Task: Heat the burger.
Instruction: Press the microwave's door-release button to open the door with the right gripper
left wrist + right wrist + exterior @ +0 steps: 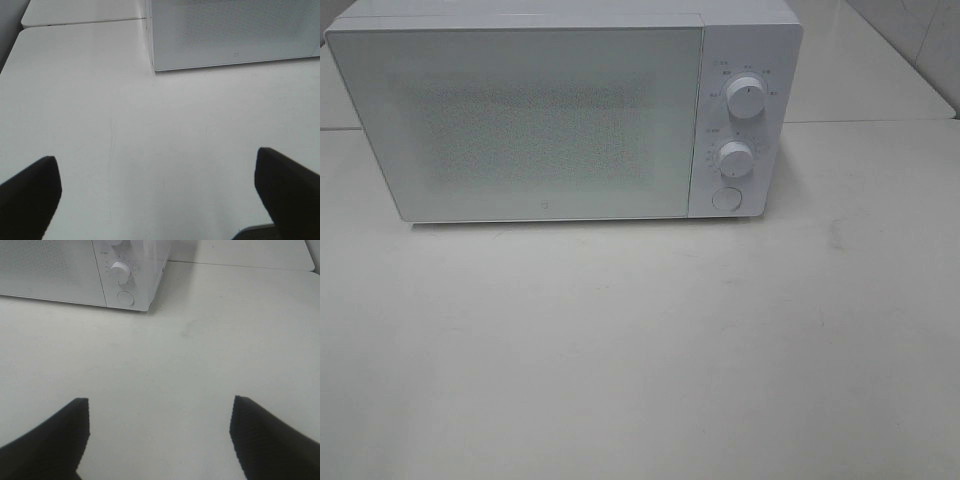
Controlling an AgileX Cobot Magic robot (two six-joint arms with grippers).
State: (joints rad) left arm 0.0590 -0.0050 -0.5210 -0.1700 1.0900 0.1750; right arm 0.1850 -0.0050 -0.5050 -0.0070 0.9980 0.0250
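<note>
Left pincer (155,157) and right pincer (160,399) hang wide-spread over table (640,350).

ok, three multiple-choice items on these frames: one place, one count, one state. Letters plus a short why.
1. In the exterior high view, where does the control panel sit relative to the microwave door?
A) left of it
B) right of it
C) above it

2. How many rotary knobs does the panel carry?
A) one
B) two
C) four

3. The microwave door is:
A) shut
B) ajar
C) wide open

Key:
1 B, the panel runs along the door's right edge.
2 B, one knob sits above the other, both over a flat round button.
3 A, the door lies flush with the front and no gap or interior shows.
</note>
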